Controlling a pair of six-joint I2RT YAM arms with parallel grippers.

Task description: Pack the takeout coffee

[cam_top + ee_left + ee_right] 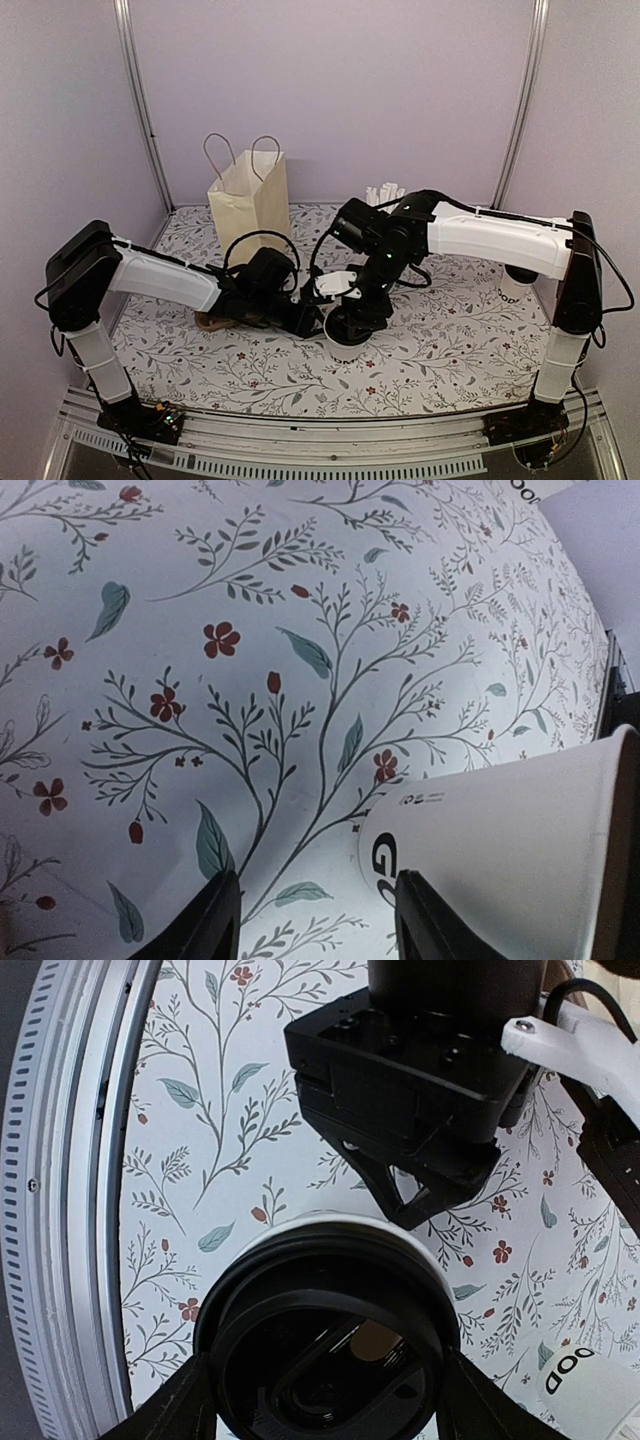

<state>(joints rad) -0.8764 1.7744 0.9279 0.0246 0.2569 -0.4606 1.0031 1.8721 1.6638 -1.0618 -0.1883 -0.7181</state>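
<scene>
The takeout coffee (348, 340) is a white paper cup with a black lid, standing on the table near the front middle. In the right wrist view its lid (330, 1330) fills the space between my right fingers, which press on both sides of it. My right gripper (352, 318) comes down on it from above. My left gripper (312, 318) is open just left of the cup, low over the table. In the left wrist view the cup's side (500, 850) with dark lettering sits by the right finger (430, 925), its bottom edge between the open jaws.
A tan paper bag (250, 200) with handles stands open at the back left. A cup of white straws (385, 192) is behind the right arm. A second lettered white cup (515, 288) stands at the right. A brown object (210, 321) lies under the left arm.
</scene>
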